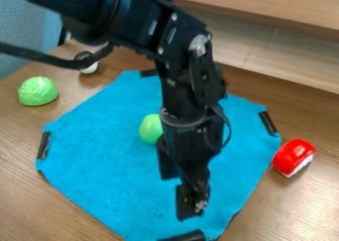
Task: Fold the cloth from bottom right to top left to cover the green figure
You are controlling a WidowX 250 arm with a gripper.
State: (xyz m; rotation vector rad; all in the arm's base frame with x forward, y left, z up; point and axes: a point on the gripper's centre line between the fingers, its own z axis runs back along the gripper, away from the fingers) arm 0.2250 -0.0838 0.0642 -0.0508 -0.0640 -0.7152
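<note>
Since the cloth [109, 168] lies flat on the surface [27, 205] under the green figure [150, 129], our empty end effector [178, 197], fingers parted, should next pinch its bottom-right edge to begin folding.

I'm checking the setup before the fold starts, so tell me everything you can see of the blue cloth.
The blue cloth looks soft and slightly fuzzy, like towelling. It lies spread out and unfolded on the wooden table, roughly square with blunted corners, where black strips show. The green figure rests on it, uncovered, near the middle. The end effector hangs over its lower part; whether they touch, I can't tell. The arm hides some of the cloth.
</note>
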